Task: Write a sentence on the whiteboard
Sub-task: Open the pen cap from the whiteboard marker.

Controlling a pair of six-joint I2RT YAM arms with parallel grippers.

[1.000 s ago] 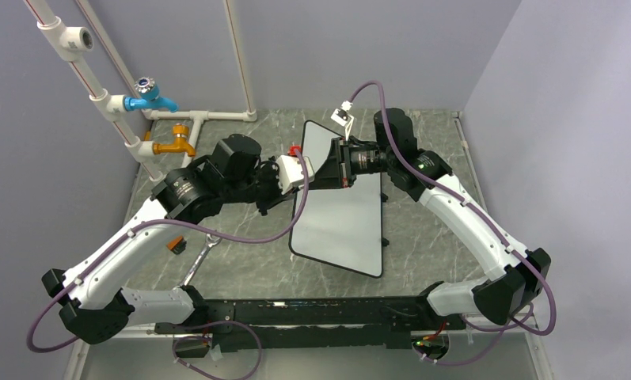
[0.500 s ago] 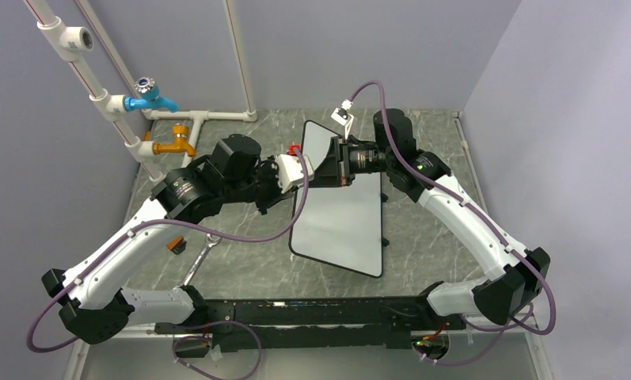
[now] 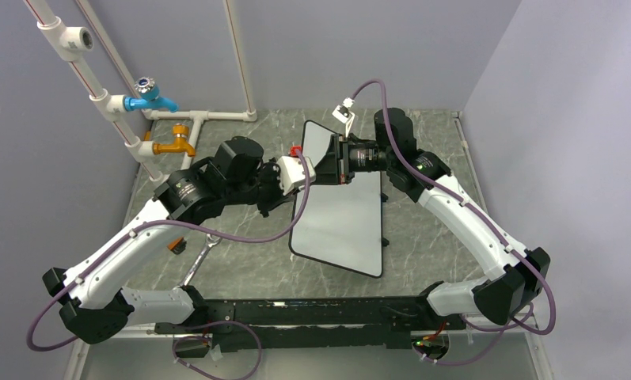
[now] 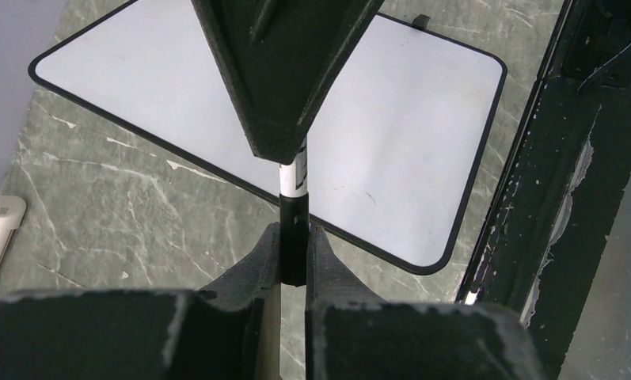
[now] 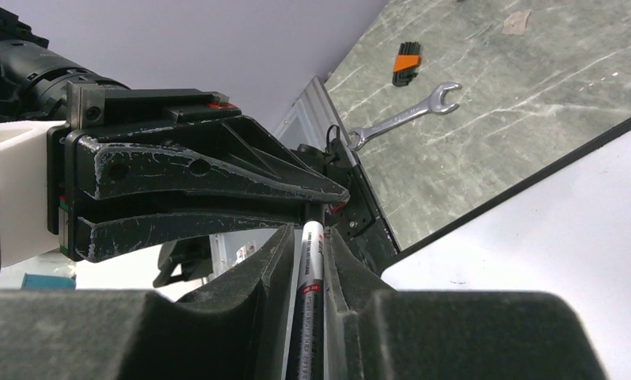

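The whiteboard [image 3: 340,226] lies flat in the middle of the table, and its surface shows blank; it also shows in the left wrist view [image 4: 399,134] and the right wrist view [image 5: 565,237]. No sentence shows on it. A marker with a white barrel [image 4: 294,178] and a black cap end is held in the air above the board's far left part. My left gripper [image 3: 315,174] [image 4: 294,241] is shut on the black cap end. My right gripper [image 3: 329,163] [image 5: 311,237] is slightly open around the marker's barrel [image 5: 309,265], facing the left one tip to tip.
A wrench [image 3: 201,257] and a small orange-and-black thing [image 3: 176,245] lie on the table left of the board. White pipes with a blue tap [image 3: 150,96] and a yellow tap [image 3: 176,146] stand at the back left. A black rail [image 3: 312,313] runs along the near edge.
The left gripper stays shut on the marker at the same place above the board, and the right one has opened slightly around it. The wrists have shifted very slightly.
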